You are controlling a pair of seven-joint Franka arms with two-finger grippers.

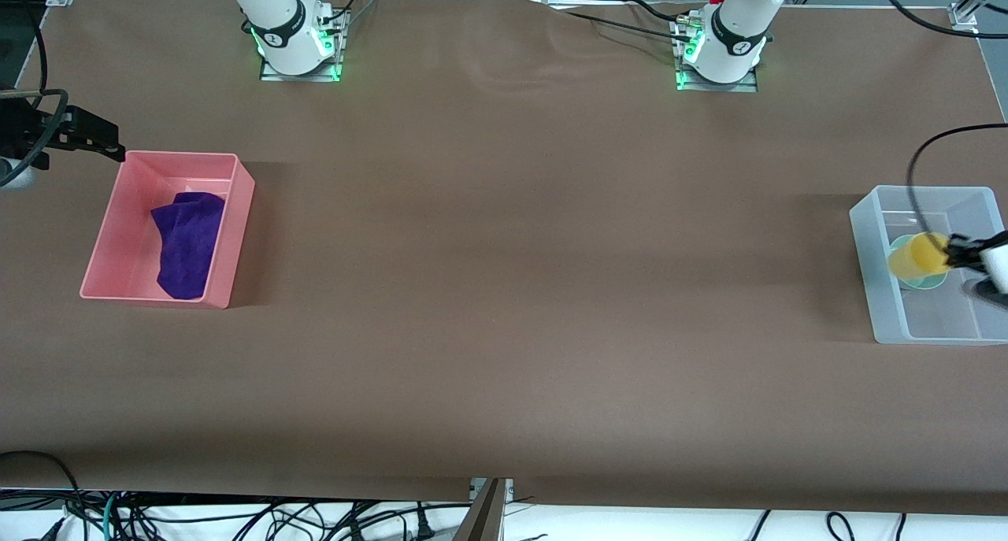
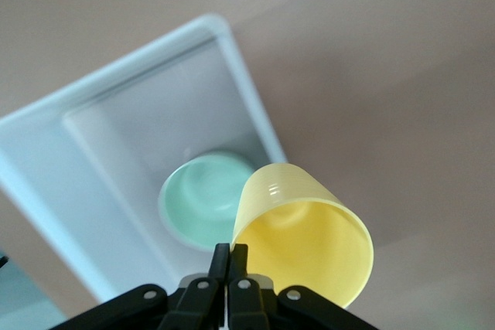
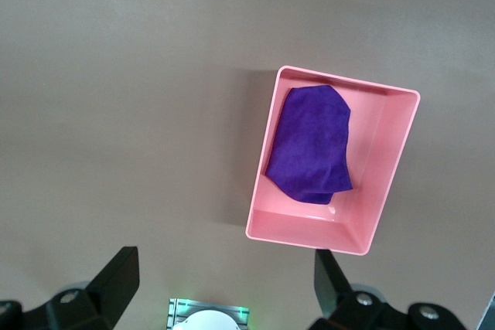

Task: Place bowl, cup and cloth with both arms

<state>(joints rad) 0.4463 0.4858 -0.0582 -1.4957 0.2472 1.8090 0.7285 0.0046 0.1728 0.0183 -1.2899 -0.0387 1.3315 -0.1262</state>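
1. My left gripper (image 2: pixel 229 256) hangs over the clear bin (image 1: pixel 869 257) at the left arm's end of the table, fingers pinching the rim of the yellow cup (image 1: pixel 918 257), which is tilted on its side in the air.
2. Under the cup, the mint-green bowl (image 2: pixel 203 197) sits on the floor of that bin.
3. At the right arm's end, the purple cloth (image 1: pixel 187 242) lies in the pink bin (image 1: pixel 110 234).
4. My right gripper (image 1: pixel 94 141) hovers just beside that bin's corner farthest from the front camera, fingers spread wide and empty.
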